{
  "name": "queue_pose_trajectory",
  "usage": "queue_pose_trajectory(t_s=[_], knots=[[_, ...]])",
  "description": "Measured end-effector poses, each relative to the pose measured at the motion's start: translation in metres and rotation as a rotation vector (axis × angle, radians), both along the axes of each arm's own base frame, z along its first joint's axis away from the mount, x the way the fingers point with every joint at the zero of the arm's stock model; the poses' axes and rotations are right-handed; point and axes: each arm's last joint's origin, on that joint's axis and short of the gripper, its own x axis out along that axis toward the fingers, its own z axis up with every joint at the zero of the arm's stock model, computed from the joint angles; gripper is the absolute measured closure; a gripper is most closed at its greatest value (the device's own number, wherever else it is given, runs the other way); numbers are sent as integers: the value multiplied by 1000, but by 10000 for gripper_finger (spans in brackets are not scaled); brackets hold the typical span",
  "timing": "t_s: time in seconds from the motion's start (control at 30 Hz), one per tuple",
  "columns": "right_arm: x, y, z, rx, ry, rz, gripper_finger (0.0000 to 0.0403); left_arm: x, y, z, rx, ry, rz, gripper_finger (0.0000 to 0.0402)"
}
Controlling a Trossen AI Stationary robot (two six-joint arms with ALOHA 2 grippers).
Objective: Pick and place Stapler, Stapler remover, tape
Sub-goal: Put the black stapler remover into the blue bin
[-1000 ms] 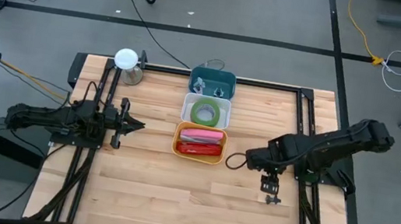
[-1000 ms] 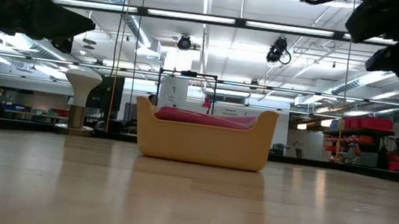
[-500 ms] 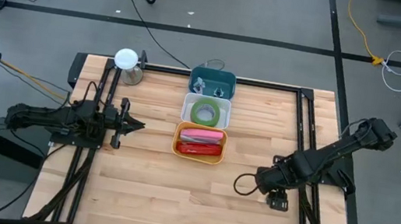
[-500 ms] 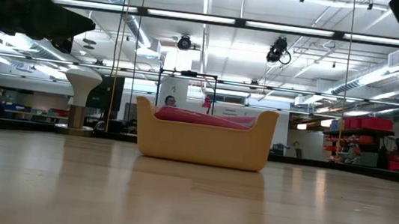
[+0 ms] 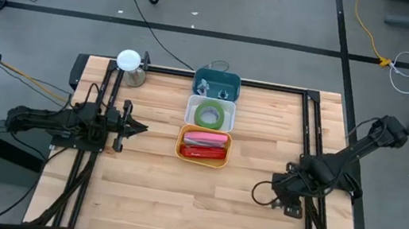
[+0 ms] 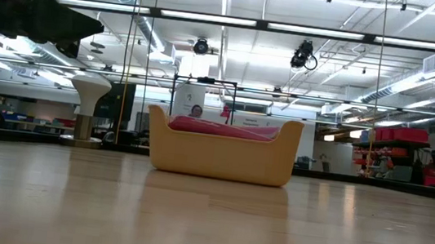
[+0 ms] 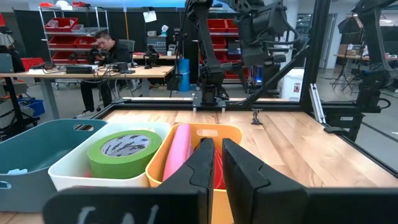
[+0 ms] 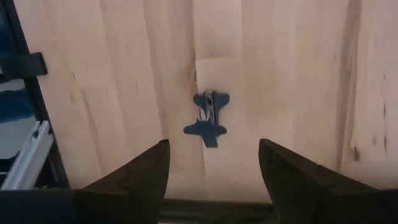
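Left claw [image 5: 141, 128] parked over the desk [image 5: 145, 194], well left of the bins, fingers pinched nearly together, holding nothing. Mid-desk, in a row from the far edge: teal bin [image 5: 218, 83], white bin [image 5: 210, 114] with a green tape [image 5: 209, 116] roll inside, orange bin [image 5: 203, 146] with a pink stapler [image 5: 207, 138] and a red stapler [image 5: 200, 153]. Near the right edge, right claw [image 8: 211, 171] spread wide, poised directly above the blue stapler remover [image 8: 208, 118] lying flat on bare wood, not touching it.
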Motion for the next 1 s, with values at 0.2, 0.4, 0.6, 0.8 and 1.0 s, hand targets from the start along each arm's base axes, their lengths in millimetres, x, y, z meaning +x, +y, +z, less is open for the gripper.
queue_pose_trajectory(t_s=[0.2, 0.4, 0.6, 0.8, 1.0], knots=[[-12, 5, -14, -19, -96, 55, 159, 0, 0, 0, 0, 0, 1, 365], [-22, 11, -32, -25, -92, 82, 159, 0, 0, 0, 0, 0, 0, 365], [-30, 17, -43, -13, -94, 115, 159, 0, 0, 0, 0, 0, 0, 365], [-35, 20, -48, -45, -125, 113, 159, 0, 0, 0, 0, 0, 1, 365], [-35, 20, -48, -73, -159, 115, 157, 0, 0, 0, 0, 0, 1, 365]])
